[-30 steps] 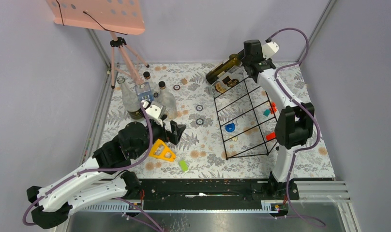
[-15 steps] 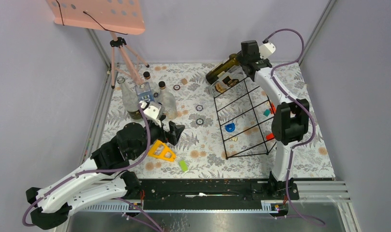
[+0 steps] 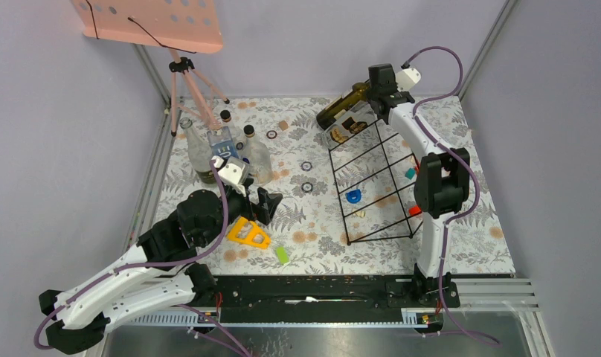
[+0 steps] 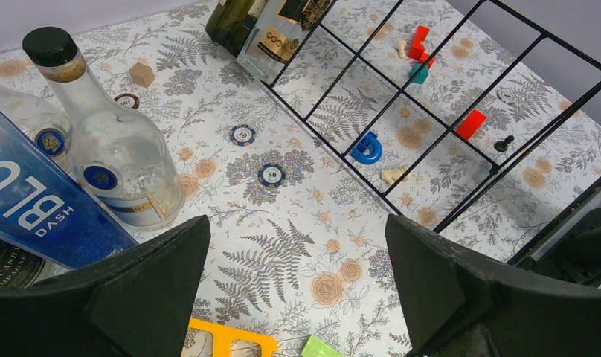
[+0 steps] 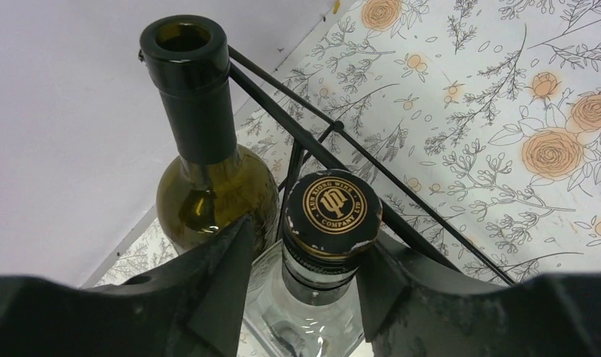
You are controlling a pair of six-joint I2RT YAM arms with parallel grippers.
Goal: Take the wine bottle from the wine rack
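Observation:
The black wire wine rack (image 3: 381, 239) slants over the right half of the table and also shows in the left wrist view (image 4: 497, 170). Two bottles lie at its far top end: a dark green open-mouthed wine bottle (image 3: 342, 104) (image 5: 208, 186) and a clear bottle with a black-and-gold cap (image 3: 346, 125) (image 5: 332, 212). My right gripper (image 3: 373, 95) (image 5: 309, 245) is open, its fingers either side of the clear bottle's capped neck, the right finger close to the cap. My left gripper (image 3: 271, 201) (image 4: 297, 230) is open and empty above the mat, left of the rack.
Several glass bottles and a blue box (image 3: 222, 141) stand at the left by the pink tripod (image 3: 186, 82). A yellow triangle (image 3: 247, 232) and a green block (image 3: 283, 255) lie near the left gripper. Poker chips (image 3: 306, 166) and small blue and red pieces (image 3: 353, 196) lie mid-table and under the rack.
My right gripper has moved slightly lower, in over the bottle necks at the rack's top. My left arm has barely moved. The bottles have not moved.

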